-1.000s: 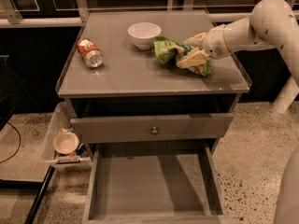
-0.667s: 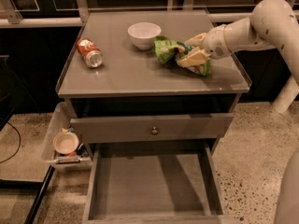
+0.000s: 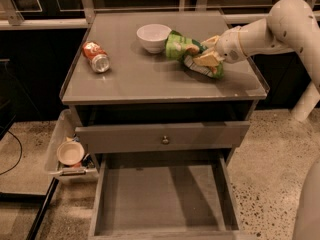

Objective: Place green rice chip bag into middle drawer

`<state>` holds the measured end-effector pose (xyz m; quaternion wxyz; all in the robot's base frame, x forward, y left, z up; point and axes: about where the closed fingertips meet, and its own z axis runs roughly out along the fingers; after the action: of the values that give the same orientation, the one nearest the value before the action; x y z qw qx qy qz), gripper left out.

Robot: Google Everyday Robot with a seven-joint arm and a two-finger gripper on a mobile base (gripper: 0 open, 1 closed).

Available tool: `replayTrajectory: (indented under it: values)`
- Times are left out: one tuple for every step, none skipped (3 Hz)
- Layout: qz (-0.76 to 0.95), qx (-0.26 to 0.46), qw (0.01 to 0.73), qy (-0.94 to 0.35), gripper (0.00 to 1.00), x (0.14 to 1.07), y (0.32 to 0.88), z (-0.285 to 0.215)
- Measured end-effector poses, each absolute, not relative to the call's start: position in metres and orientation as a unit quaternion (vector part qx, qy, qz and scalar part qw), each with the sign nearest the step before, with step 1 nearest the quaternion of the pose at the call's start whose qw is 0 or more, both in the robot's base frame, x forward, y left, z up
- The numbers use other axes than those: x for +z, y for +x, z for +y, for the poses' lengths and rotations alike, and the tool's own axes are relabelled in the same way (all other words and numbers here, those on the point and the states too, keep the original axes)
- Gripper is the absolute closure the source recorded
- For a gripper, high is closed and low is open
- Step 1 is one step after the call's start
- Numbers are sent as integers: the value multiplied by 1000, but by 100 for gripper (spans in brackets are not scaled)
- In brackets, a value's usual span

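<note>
The crumpled light-green foil chip bag with the dark round logo (image 3: 181, 45) lies on the grey cabinet top (image 3: 150, 81), in its right half and nearer the back edge than the front, not lifted clear of the surface. The robot's pale two-finger gripper (image 3: 207, 55) sits right on the bag's right end, reaching in from the right edge on a white arm (image 3: 270, 26). It has just clamped the foil.

A white ceramic bowl (image 3: 153, 37) stands just beside the bag on its left, near the back edge. An orange soda can (image 3: 96, 57) lies on its side towards the left edge.

Below the front edge, past the grey drawer front with the small brass knob (image 3: 125, 136), the wide shallow grey middle drawer (image 3: 162, 199) is pulled out, its floor bare.

So the drawer is ready and the bag is grasped, but the lift, the carry over the front edge and the release all remain.
</note>
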<state>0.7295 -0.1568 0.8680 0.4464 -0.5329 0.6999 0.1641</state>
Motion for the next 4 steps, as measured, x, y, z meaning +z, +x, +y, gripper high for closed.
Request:
replayTrajectory:
  values:
    - [700, 164, 446, -533, 100, 868, 729, -157]
    - [691, 166, 441, -549, 100, 872, 718, -149]
    - [675, 170, 439, -568, 100, 888, 695, -146]
    - [656, 164, 441, -590, 100, 909, 667, -147]
